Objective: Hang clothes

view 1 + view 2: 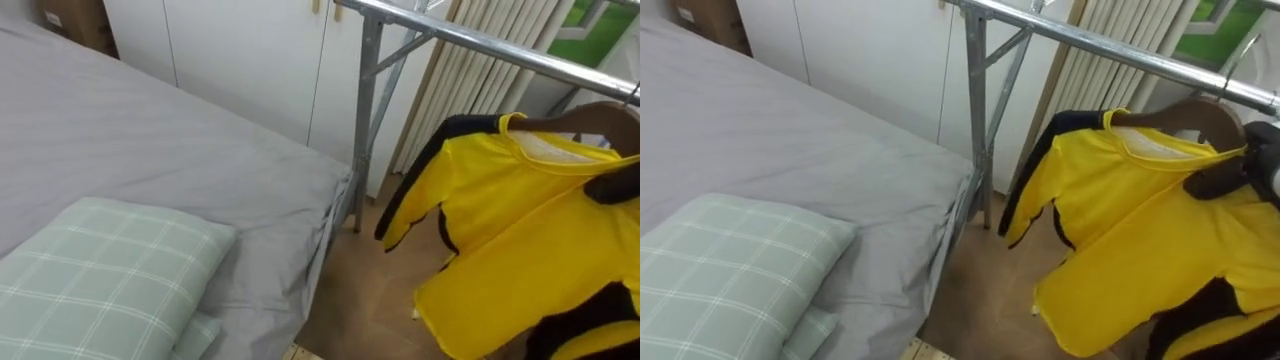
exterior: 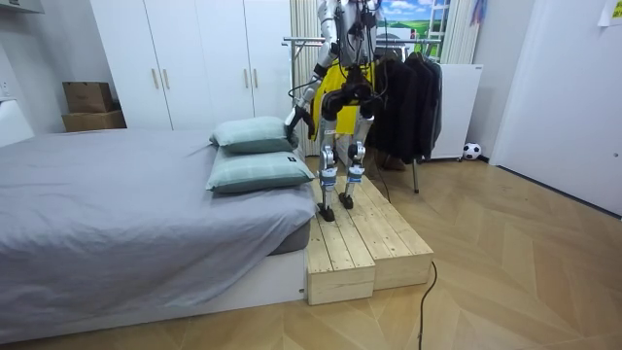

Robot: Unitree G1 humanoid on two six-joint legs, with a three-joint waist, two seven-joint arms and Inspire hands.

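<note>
Right hand point(image 1: 1252, 172): a dark part shows to us, the rest cut by the right edge. Yellow shirt point(image 1: 1120, 230): its hem below the hand and sleeve beyond it run off frame. Left hand point(image 2: 294, 122): too small for us to read.

A grey bed point(image 2: 117, 204) with two checked pillows point(image 2: 255, 171) stands before white wardrobes point(image 2: 194, 58); a wooden platform point(image 2: 364, 243) lies on parquet floor point(image 2: 525, 262).
</note>
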